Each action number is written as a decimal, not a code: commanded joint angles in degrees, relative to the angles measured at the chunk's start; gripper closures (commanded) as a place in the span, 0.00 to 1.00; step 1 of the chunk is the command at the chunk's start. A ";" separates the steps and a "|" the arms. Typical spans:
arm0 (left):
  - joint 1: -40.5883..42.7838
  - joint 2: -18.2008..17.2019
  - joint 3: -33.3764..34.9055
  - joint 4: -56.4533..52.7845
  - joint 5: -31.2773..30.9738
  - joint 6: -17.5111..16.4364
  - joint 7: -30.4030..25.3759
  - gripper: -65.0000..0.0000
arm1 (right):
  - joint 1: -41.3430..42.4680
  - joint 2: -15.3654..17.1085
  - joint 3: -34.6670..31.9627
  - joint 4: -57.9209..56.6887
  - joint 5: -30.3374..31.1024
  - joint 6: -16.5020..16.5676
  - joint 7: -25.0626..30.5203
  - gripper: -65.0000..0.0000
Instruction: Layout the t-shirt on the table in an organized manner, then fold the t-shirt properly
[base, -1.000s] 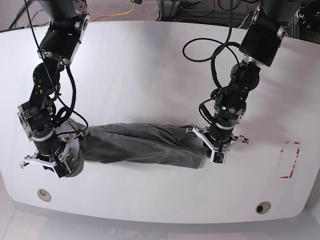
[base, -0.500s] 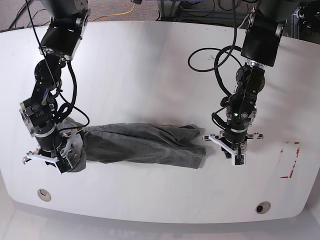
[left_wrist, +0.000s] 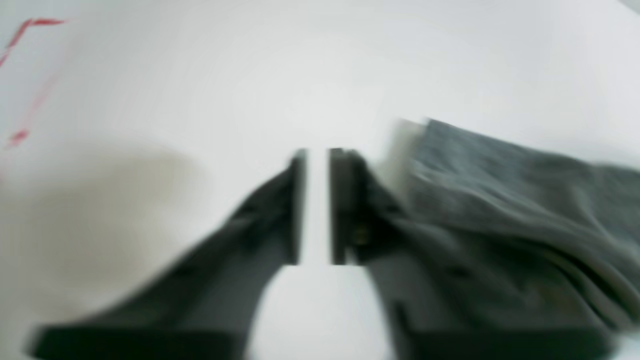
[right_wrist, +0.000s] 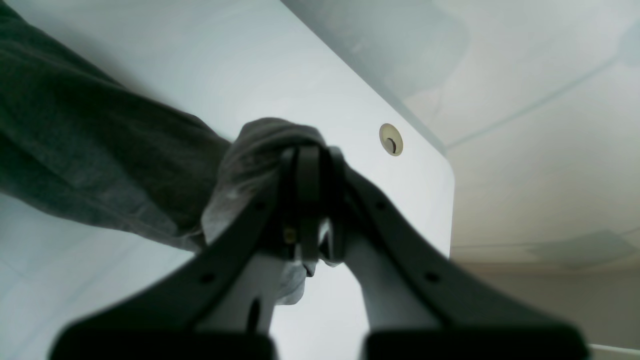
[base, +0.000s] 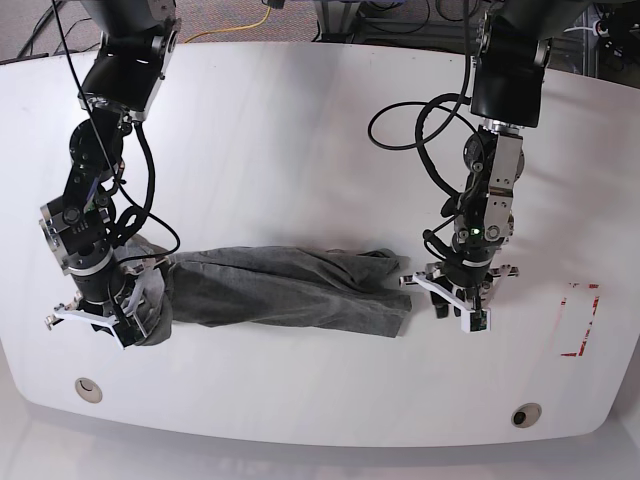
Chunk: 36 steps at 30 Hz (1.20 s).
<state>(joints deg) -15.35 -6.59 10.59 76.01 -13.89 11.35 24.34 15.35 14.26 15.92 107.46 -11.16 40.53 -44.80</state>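
The t-shirt (base: 285, 290) lies bunched in a long roll across the worktop (base: 300, 150). The right tool (right_wrist: 310, 200) pinches its end near the front edge. The left tool (base: 455, 305), jaws slightly parted and empty, stands just beside the other end, with bare worktop around.

We find no readable text, no labels, no brands, no numbers, only unlettered red tape marks (base: 580, 320) on the worktop (base: 300, 130)

The bunched heather-grey knit t-shirt (base: 285, 290) lies as a long band across the middle of the glossy white table (base: 300, 130), barring passage there. Bare tabletop lies open behind and in front of it. The blurred wrist view suggests free surface beside the shirt's end.
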 joint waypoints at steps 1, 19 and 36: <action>-1.92 0.92 -0.26 0.78 -1.63 -1.03 0.50 0.57 | 1.39 0.73 0.21 1.16 0.30 -0.53 1.32 1.00; -4.47 4.52 -1.31 -9.15 -9.36 -1.03 0.76 0.24 | 1.30 -0.42 0.21 1.16 0.30 -0.53 1.32 1.00; -8.43 6.55 2.55 -17.41 -9.45 -1.11 -4.95 0.24 | 1.22 -0.77 0.21 1.16 0.30 -0.53 1.32 1.00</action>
<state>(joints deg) -22.09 -0.34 12.71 57.58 -23.20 10.61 20.91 15.29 12.86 15.92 107.53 -11.16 40.53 -44.80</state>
